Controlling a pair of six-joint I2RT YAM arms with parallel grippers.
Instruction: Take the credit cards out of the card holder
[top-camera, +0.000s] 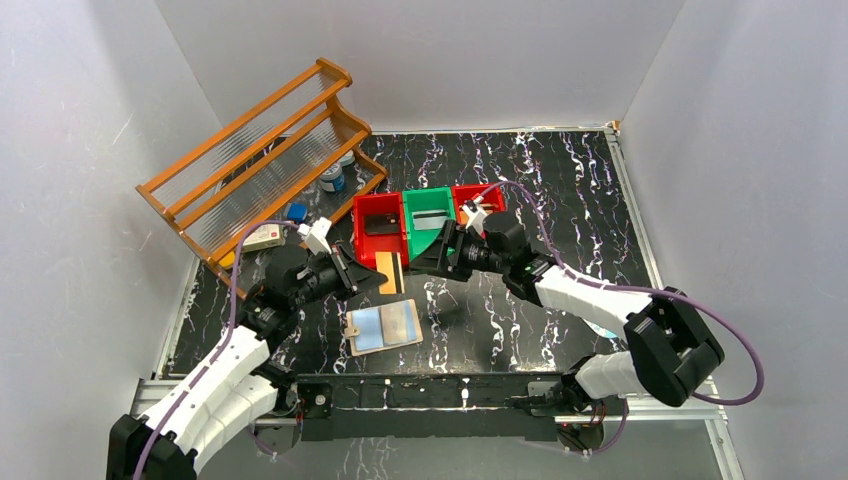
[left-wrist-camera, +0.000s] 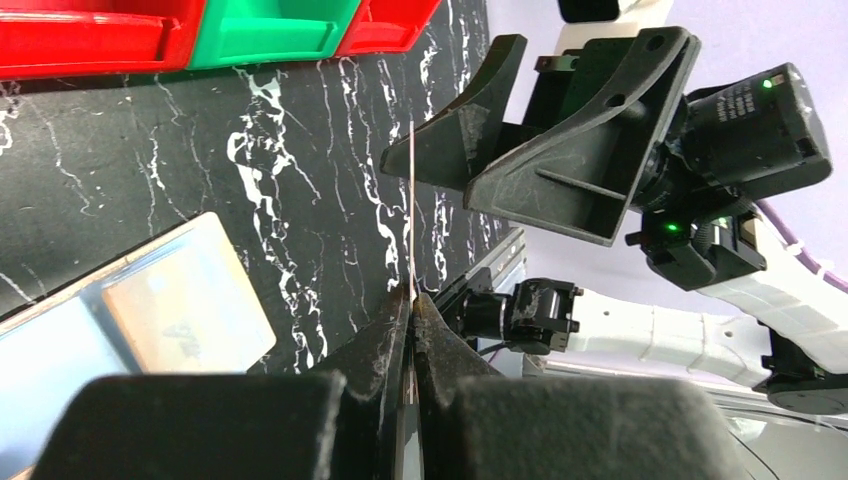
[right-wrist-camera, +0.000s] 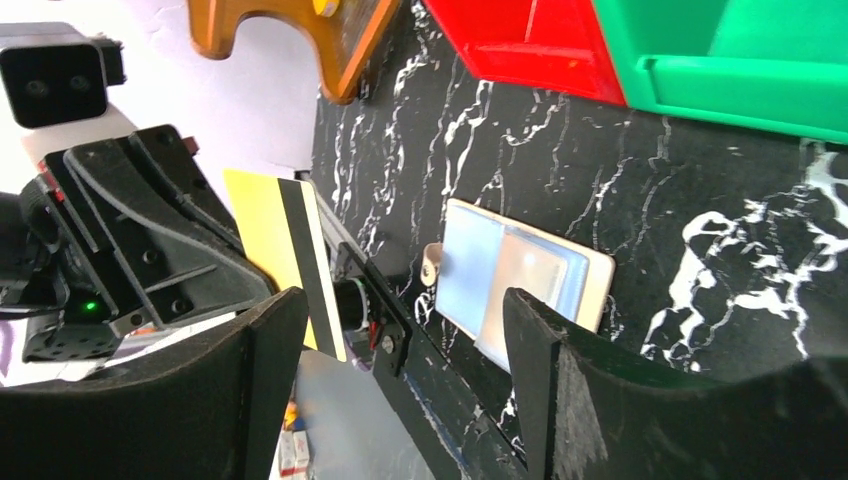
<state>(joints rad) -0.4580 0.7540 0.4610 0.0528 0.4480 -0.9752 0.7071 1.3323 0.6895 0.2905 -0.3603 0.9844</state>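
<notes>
While left end effector pinches card | long axis toward bins

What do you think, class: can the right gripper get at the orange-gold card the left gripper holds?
Probably yes. The right gripper stands open close beside the orange-gold card, which the left gripper pinches by one long side; nothing seems to lie between.

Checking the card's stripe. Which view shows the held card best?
Right wrist: the yellow card faces that camera, dark stripe plain. Left wrist shows only its thin edge; the top view shows it small.
</notes>
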